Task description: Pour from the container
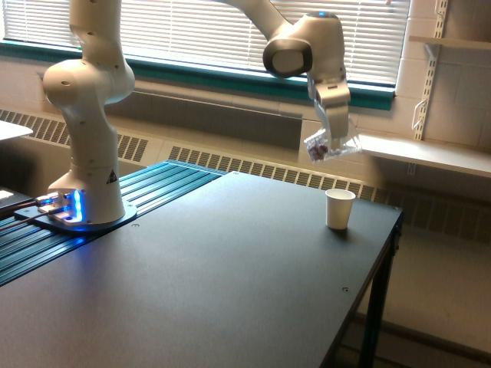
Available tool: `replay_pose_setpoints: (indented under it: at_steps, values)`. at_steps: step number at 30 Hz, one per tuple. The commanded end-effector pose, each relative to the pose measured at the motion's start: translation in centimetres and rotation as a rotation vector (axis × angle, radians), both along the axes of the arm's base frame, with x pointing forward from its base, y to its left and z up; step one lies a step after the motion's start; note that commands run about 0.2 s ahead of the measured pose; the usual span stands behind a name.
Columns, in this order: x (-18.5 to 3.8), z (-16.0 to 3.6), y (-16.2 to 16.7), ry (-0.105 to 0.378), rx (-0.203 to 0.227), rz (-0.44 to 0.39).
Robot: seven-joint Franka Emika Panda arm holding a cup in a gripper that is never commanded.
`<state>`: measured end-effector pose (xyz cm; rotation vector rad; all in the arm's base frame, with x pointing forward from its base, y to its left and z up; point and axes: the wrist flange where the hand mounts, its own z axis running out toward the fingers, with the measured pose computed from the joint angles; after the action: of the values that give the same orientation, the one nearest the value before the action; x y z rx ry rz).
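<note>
A white paper cup (340, 208) was seen upright on the dark table (230, 284), near its far right corner; window blinds (199, 31) were closed behind.

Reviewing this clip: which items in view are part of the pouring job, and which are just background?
Part of the job:
- clear cup, tilted, held in the gripper
- white paper cup standing on the table, below it

Background:
- wall shelf
- window blinds

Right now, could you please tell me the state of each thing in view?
Clear cup: held in the air, tilted, reddish bits inside.
Hand: shut on the clear cup, above the table.
White cup: upright on the table, contents not visible.
</note>
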<state>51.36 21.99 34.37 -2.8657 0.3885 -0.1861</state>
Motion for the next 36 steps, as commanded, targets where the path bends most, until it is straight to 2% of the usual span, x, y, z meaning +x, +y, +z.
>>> replay_pose_setpoints:
  at_steps: [1, 2, 4, 12, 23, 30, 34, 36]
  values:
    - [0.2, -2.0, 0.6, 0.037, 0.003, 0.022]
    - [0.2, -2.0, 0.6, 0.037, 0.002, 0.022]
    - [-0.6, -4.1, 1.3, 0.078, -0.02, 0.056]
    - [-1.4, -6.3, 2.0, 0.131, -0.039, 0.061]
    - [-1.4, -6.5, 2.2, 0.173, -0.029, 0.033]
    - [-0.9, -6.6, 2.3, 0.226, -0.027, -0.014]
    - [-0.9, -6.9, 3.0, 0.279, -0.058, -0.01]
    - [-0.6, -7.0, 3.3, 0.291, -0.053, -0.004]
